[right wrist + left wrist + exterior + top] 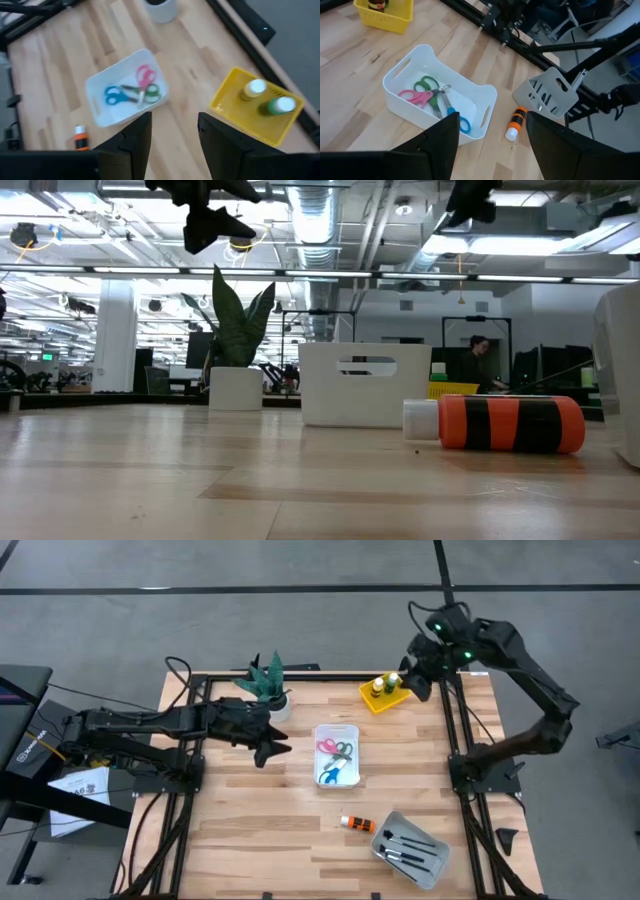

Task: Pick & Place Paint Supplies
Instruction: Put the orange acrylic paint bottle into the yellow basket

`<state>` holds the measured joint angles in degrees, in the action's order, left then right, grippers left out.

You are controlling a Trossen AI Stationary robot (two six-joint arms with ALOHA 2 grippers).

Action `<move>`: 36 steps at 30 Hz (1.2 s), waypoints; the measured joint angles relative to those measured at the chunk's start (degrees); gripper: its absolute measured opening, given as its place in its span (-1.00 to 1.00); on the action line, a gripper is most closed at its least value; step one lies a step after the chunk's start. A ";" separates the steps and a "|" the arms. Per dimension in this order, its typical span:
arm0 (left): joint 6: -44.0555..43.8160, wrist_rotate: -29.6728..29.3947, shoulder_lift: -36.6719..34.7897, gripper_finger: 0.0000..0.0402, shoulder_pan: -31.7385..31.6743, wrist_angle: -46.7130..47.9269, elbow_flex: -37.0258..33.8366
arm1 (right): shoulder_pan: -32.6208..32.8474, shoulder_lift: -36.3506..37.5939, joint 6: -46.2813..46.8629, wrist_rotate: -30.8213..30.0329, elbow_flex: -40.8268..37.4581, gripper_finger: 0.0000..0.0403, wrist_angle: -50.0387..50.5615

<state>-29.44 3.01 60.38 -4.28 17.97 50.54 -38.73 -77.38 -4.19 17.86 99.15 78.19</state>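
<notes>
An orange paint bottle (357, 824) (510, 423) lies on its side on the wood, between the white tray (336, 732) and the grey tray (392, 823). Pink, green and blue scissors (432, 97) lie in the white tray. Dark-handled brushes (408, 849) lie in the grey tray. A yellow bottle (254, 89) and a green bottle (280, 106) stand in the yellow tray (385, 700). My left gripper (492, 145) hovers open, high, left of the white tray. My right gripper (175, 135) hangs open, high, beside the yellow tray, with nothing between its fingers.
A potted plant (268, 685) stands at the far side, left of centre, just behind my left gripper (270, 748). Black frame rails run along the table's left, right and far edges. Bare wood lies at the near left. A person shows far off in the room (478, 360).
</notes>
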 joint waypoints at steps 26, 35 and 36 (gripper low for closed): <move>-6.58 -2.90 1.53 -0.05 34.54 -4.72 0.02 | 19.53 10.80 18.44 -9.43 -0.04 -0.25 0.86; -14.23 -19.20 21.05 0.00 45.24 -13.89 6.28 | 23.47 15.43 16.83 -9.44 -0.04 -0.21 0.48; -12.89 -19.16 23.91 0.00 44.79 -13.91 7.93 | 23.88 15.93 16.80 -9.44 -0.04 -0.20 0.42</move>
<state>-42.33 -16.15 84.29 40.51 4.06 58.47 -14.85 -61.45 12.61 8.42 99.11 78.61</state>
